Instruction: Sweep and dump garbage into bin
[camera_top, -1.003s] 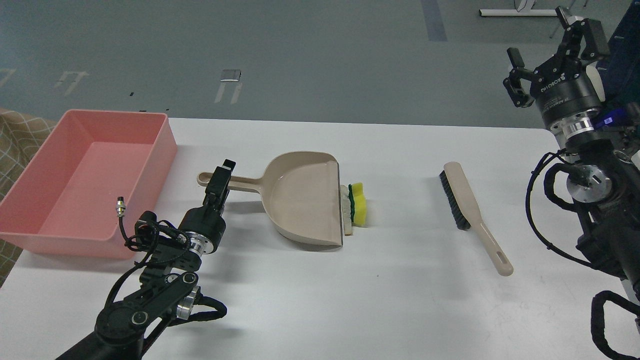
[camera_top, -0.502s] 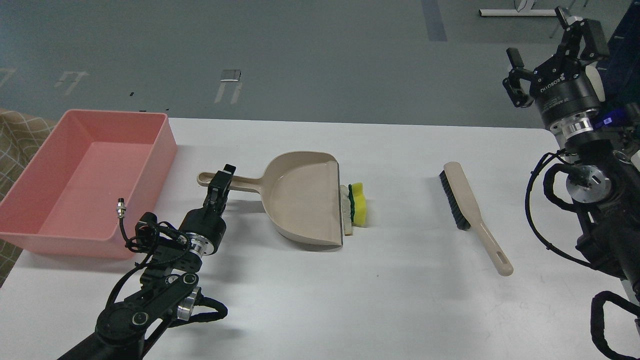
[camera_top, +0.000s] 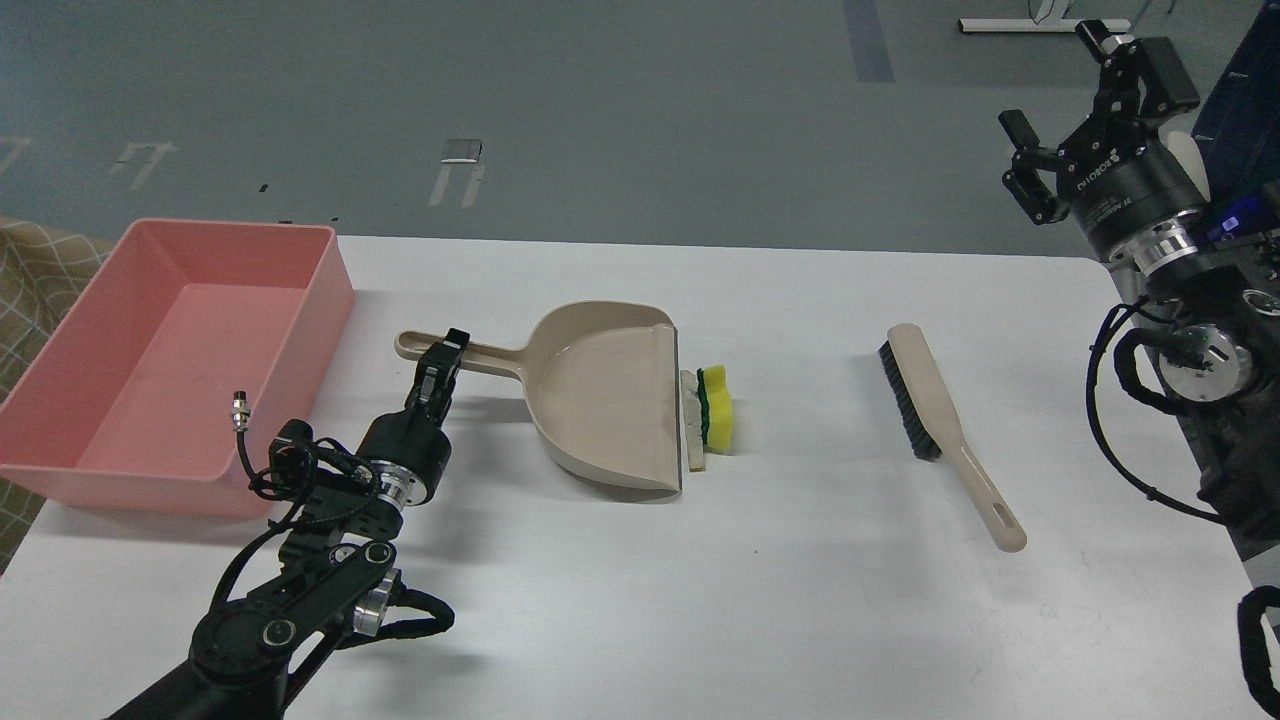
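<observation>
A yellow sponge (camera_top: 720, 407) with a dark green scouring layer lies mid-surface, a whitish-beige scrap (camera_top: 691, 418) touching its left side. The shallow pink bin (camera_top: 330, 290) sits at the far left, upright.

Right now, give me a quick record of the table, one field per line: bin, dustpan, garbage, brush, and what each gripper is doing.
bin: pink tub at the table's left edge, nothing visible inside
dustpan: beige dustpan, handle pointing left toward the tub, open lip facing right
garbage: yellow and green sponge with a whitish scrap, both just outside the dustpan's lip
brush: beige hand brush lying flat to the right, untouched
left gripper: left gripper at the dustpan handle, grasp not clear
right gripper: right gripper open, raised off the table's right end, holding nothing
</observation>
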